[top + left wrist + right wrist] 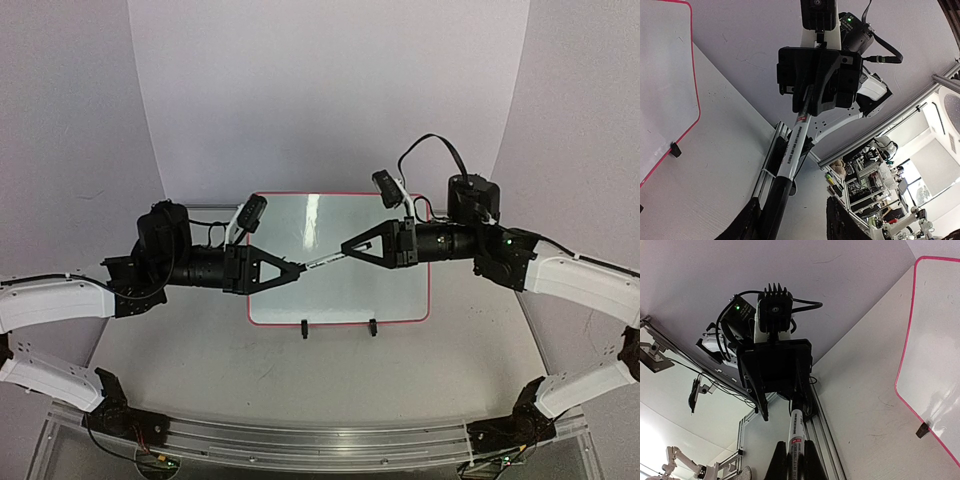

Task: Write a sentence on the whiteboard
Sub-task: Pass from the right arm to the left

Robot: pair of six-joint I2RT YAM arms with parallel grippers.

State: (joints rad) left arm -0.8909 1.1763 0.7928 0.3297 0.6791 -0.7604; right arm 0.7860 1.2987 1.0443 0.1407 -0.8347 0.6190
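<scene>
The whiteboard, glossy white with a thin red frame, stands upright at the table's middle; no sentence shows on its face. Its edge also shows in the left wrist view and the right wrist view. A marker with a white barrel and a black end hangs level in front of the board between the two grippers. My right gripper is shut on its barrel. My left gripper faces it, jaws apart, with the marker's black end against one finger.
Two black clip feet sit on the board's bottom edge. An aluminium rail runs along the table's near edge by the arm bases. A curved white backdrop stands behind the board.
</scene>
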